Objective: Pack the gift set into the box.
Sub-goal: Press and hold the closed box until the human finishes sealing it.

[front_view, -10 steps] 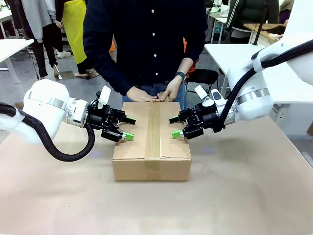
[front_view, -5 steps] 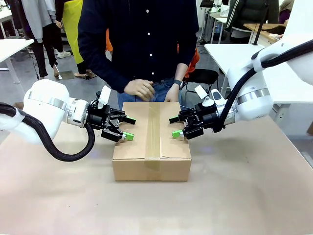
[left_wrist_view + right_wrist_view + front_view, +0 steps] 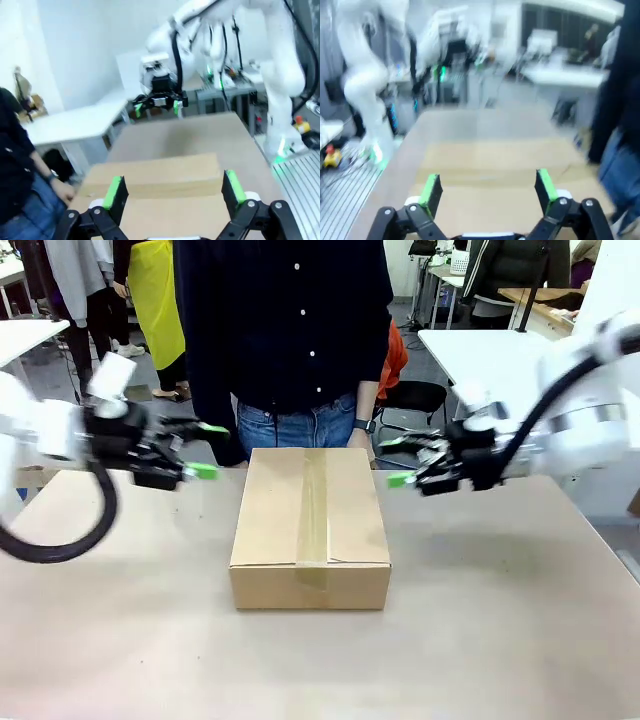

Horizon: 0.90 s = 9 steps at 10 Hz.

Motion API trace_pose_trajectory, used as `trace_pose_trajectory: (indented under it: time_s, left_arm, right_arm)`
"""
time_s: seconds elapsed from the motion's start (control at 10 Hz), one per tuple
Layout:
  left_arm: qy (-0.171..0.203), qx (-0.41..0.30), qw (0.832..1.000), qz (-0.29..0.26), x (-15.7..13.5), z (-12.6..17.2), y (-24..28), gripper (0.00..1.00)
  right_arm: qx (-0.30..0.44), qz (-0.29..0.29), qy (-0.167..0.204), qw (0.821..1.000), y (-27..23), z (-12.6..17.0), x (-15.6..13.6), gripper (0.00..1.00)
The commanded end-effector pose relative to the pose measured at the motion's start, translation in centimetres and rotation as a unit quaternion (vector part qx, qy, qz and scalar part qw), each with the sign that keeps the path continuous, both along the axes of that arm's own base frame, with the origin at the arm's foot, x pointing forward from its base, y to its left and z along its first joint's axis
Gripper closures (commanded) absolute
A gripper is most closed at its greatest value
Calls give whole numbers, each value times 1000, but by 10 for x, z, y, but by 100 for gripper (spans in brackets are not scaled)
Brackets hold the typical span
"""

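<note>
- The box (image 3: pixel 310 525) sits in the middle of the desk (image 3: pixel 500 640), its flaps shut and a strip of tape (image 3: pixel 314 510) run down the centre seam. The gift set cannot be seen, so I judge it is inside and the packing is as good as done.
- What is left looks slight: perhaps only clearing the arms from the box.
- The box's long axis runs from the robot's side across to the person (image 3: pixel 290 330), who stands just beyond its far end; the tape follows that axis.
- The left gripper (image 3: pixel 203 450) hangs off the box's left side, jaws wide and empty.
- The right gripper (image 3: pixel 399 462) hangs off the box's right side, jaws likewise wide, holding nothing.
</note>
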<state>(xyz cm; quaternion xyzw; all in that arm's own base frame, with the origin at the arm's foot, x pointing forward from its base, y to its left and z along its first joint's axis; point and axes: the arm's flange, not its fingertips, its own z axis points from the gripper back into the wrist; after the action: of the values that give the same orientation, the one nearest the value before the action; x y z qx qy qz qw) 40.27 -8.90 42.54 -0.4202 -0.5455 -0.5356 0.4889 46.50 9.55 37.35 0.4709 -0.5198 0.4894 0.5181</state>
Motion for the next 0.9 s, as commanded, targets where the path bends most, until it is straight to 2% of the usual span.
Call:
trace_pose_trajectory:
  time_s: [0.0, 0.1, 0.2, 0.3, 0.8]
  left_arm:
    - [-15, -76, 995, 56, -26, -25, 60, 0]
    - [-19, -91, 993, 69, -34, -43, 85, 0]
    - [26, -108, 986, 122, -37, -61, 106, 0]
    - [-11, -69, 996, 58, -24, -6, 75, 0]
    - [-11, -69, 996, 58, -24, -6, 75, 0]
  right_arm:
    - [127, -106, -42, 985, -79, -11, -29, 0]
    - [161, -164, -55, 972, -111, -23, -39, 0]
    - [187, -200, -51, 961, -131, -37, -44, 0]
    - [118, -117, -23, 986, -98, 5, -31, 0]
    - [118, -117, -23, 986, -98, 5, -31, 0]
